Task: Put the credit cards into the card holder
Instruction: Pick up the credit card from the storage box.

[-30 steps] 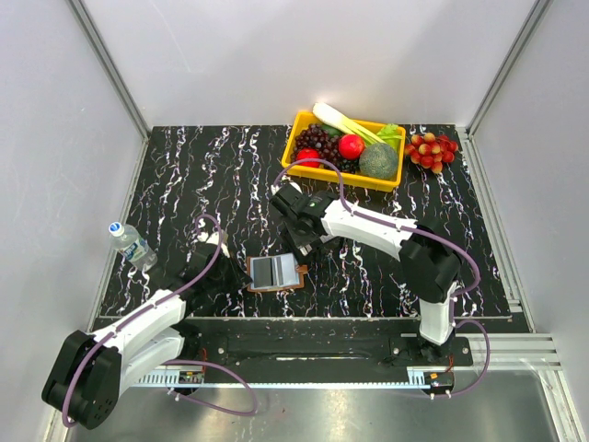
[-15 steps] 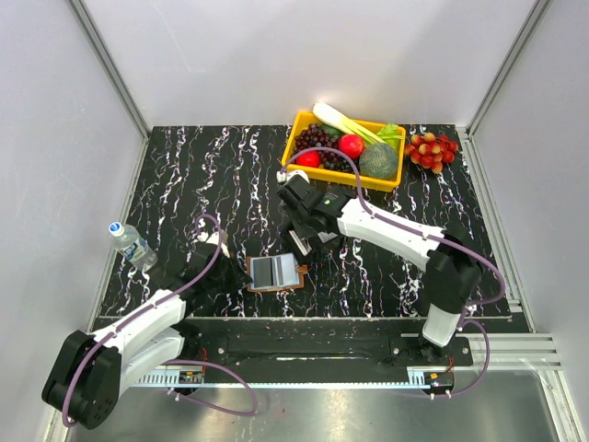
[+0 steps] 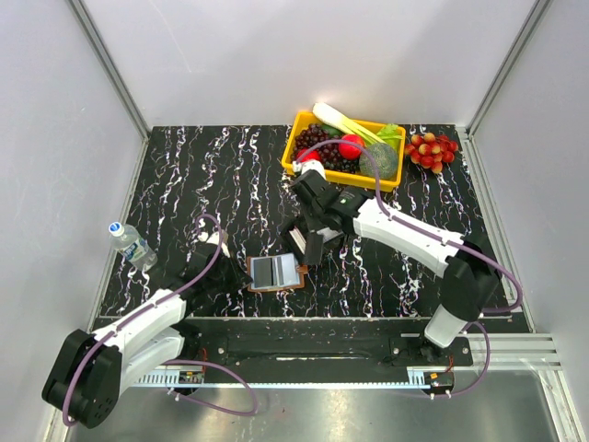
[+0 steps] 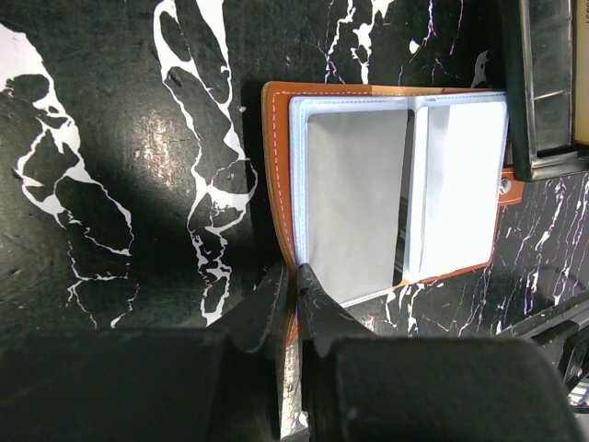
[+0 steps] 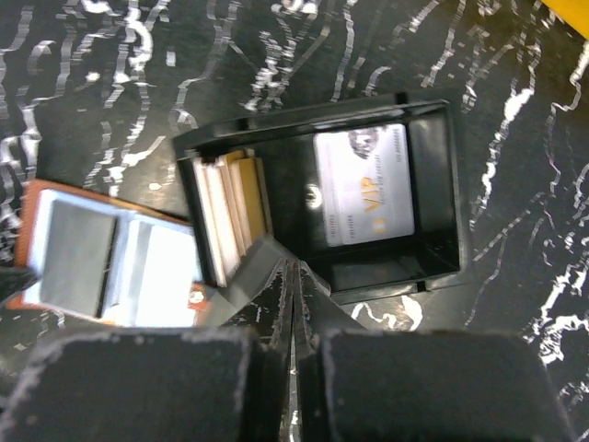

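Lately your shut right hand quit the brown leather card holder, pinched by your left hand, for the black box of credit cards, where it has picked a dark grey one.

Bright, even overhead light casts only soft shadows in the top view and a dull sheen on the marbled table, while the right wrist view is slightly soft, with the right gripper dark and out of focus.

place: we see a robot lab cell | evidence: plain white walls, aluminium frame rails, black marbled surface
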{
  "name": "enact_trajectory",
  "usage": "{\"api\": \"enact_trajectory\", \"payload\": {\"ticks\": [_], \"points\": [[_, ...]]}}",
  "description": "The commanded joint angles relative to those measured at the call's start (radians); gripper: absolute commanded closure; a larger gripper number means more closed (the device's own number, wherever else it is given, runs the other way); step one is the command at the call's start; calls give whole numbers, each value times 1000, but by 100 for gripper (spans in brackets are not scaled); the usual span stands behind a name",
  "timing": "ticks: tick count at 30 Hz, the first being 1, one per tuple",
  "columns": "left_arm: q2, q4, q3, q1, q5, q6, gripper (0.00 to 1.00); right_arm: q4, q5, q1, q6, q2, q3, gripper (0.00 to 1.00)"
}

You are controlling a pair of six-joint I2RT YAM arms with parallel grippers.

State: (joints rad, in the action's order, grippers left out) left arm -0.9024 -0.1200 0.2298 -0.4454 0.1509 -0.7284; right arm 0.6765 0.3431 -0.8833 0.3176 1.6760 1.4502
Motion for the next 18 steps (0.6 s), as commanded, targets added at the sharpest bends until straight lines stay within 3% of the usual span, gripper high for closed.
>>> {"api": "enact_trajectory", "payload": {"ticks": [1,6,9,11,13,18], "points": [[-12,36,19,4,32,20,92,-61,22,52,-14,13,-42,100],[-13,31,23,4,27,23,92,-65,-32,58,-6,85,-25,100],[-12,25,22,4,26,23,92,-43,-27,66,41,64,-33,82],[-13,20,22,4,26,26,92,-57,-53,67,69,-1,-80,79],[-15,19,20,4,24,27,92,-65,-88,76,110,-79,-161,64],[-26,20,32,4,29,27,92,-35,-206,99,262,-251,-371,54]]}}
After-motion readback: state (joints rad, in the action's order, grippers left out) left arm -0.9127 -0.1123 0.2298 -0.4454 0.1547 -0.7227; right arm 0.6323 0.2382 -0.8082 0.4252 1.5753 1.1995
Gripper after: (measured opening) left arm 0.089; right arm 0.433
